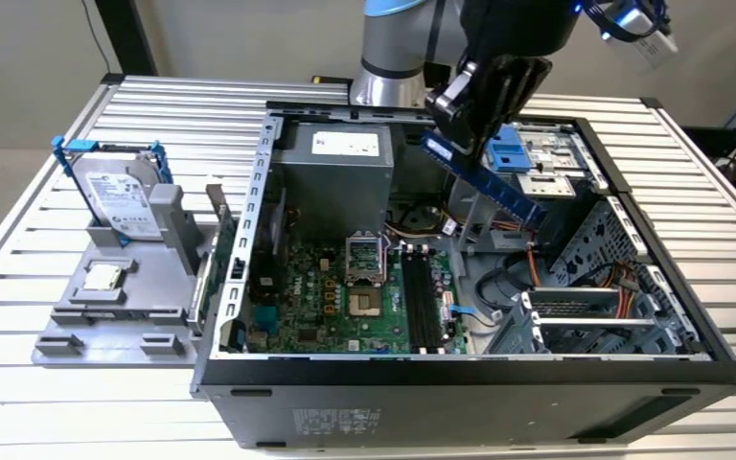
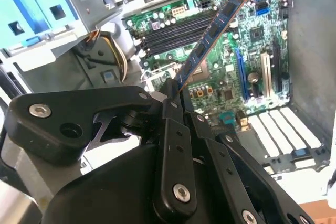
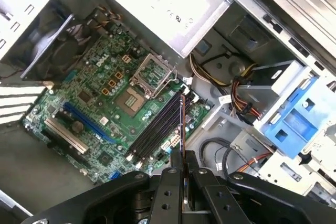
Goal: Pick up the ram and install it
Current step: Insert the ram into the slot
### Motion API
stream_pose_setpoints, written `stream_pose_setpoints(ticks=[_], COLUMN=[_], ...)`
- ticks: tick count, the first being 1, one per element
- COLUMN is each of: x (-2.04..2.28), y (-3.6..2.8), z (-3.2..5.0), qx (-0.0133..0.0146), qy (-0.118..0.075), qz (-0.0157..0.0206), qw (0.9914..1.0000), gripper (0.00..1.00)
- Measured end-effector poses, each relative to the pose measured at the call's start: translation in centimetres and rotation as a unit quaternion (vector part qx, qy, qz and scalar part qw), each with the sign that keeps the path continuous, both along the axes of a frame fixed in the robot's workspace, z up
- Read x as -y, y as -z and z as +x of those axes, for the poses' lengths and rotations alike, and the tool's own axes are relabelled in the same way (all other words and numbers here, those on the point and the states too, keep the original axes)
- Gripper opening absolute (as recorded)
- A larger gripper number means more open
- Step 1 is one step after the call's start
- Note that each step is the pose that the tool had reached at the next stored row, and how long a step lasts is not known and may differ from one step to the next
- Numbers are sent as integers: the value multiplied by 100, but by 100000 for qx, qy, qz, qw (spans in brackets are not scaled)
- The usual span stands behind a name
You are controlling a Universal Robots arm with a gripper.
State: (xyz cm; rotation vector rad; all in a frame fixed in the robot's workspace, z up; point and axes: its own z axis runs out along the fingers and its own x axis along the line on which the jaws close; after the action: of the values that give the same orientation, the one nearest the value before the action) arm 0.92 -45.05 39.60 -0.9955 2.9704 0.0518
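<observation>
Ribbed pale metal slats make up the work table [image 1: 87, 422], and a black and grey open-sided computer case [image 1: 471, 376] lies across its middle. Toward the table's edge at the exterior view's left, a grey moulded holder [image 1: 112, 316] carries a silver hard drive in a blue frame [image 1: 119, 192], standing on edge.

The black two-fingered gripper [image 1: 471, 134] hangs over the far part of the case. Its fingers are pinched closed partway along the ram [image 1: 496, 187], a long, flat, dark blue-green circuit-board stick with black chips. The stick juts free from the fingers and slopes down into the case, touching nothing else. In the first wrist view the gripper [image 3: 184, 169] shows the ram [image 3: 182, 124] edge-on, above the long black memory slots [image 3: 155, 129] on the green motherboard [image 3: 105, 124]. In the second wrist view the ram [image 2: 212, 35] reaches out from the gripper [image 2: 173, 90] over the same board.

I judge the pickup done and the installing not yet done. The stick is in the air, well apart from the slots [image 1: 420, 307] and tilted against them, so levelling and lining up with a slot remain open.

A white label sits on the grey power supply box [image 1: 342, 144] and another on the hard drive, both too small to read. White lettering is printed on the motherboard.
</observation>
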Motion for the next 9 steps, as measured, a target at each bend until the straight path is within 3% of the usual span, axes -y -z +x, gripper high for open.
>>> stream_pose_setpoints(ticks=[4,9], x=[0,0], y=[0,0], z=[0,0], qx=[0,1], qy=[3280,6882], qz=[1,-4], qw=[99946,99763], gripper=[0,0])
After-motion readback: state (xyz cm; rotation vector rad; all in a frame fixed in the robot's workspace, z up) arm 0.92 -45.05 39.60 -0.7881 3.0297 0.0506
